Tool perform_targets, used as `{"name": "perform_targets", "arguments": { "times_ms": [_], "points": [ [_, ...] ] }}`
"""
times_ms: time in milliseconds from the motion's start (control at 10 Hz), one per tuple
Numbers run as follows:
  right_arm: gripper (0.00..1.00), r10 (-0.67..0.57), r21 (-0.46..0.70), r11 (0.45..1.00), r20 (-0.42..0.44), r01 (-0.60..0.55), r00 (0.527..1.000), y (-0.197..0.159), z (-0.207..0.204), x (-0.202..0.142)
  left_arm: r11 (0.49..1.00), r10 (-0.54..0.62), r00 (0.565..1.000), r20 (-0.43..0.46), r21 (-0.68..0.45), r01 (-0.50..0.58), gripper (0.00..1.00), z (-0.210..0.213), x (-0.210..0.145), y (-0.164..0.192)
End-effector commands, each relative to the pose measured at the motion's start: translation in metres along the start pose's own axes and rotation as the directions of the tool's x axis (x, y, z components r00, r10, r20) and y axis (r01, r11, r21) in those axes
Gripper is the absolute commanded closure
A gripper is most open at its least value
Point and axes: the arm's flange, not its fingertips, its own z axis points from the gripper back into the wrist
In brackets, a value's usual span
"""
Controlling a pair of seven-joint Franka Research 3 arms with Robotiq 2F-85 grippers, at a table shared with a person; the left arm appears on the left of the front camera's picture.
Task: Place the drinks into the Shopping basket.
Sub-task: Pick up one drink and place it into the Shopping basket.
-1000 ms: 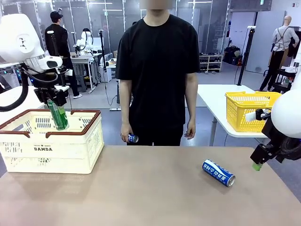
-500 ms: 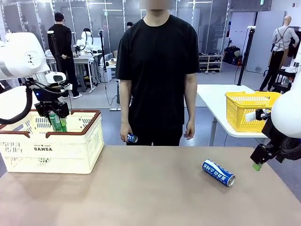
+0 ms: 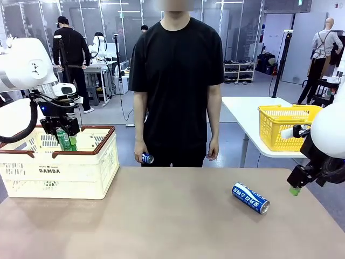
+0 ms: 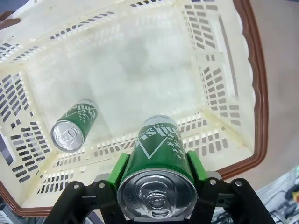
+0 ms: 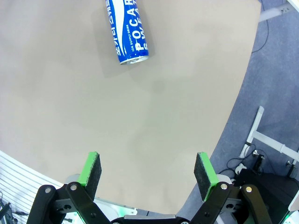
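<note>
Legibly, DAMDA basket point(image 3: 81, 168), blue can point(image 5: 128, 32) lettered POCA

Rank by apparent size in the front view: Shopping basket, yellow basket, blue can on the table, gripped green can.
1. Shopping basket
2. yellow basket, though it stands farther off
3. blue can and green can: unranked; the green one is farther off and partly hidden by the left gripper and the basket wall.

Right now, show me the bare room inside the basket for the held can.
Most of the Shopping basket floor is bare: from the other green can across to the opposite wall. Crowded only around that can, by the wall.
</note>
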Motion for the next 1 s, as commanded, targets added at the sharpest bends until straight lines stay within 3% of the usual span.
{"name": "perform_targets", "arguments": {
  "times_ms": [0, 900],
  "points": [
    [0.0, 0.014, 0.002, 1.0, -0.002, -0.014, 1.0, -0.002, 0.001, -0.001, 1.0, 0.0, 1.0, -0.001, 0.0, 0.0, 0.4, -0.001, 0.0, 0.0],
    [0.0, 0.014, 0.002, 1.0, -0.002, -0.014, 1.0, -0.002, 0.001, -0.001, 0.978, 0.142, 0.988, 0.061, 0.145, -0.149, 0.4, -0.072, 0.019, 0.008]
  ]
}}
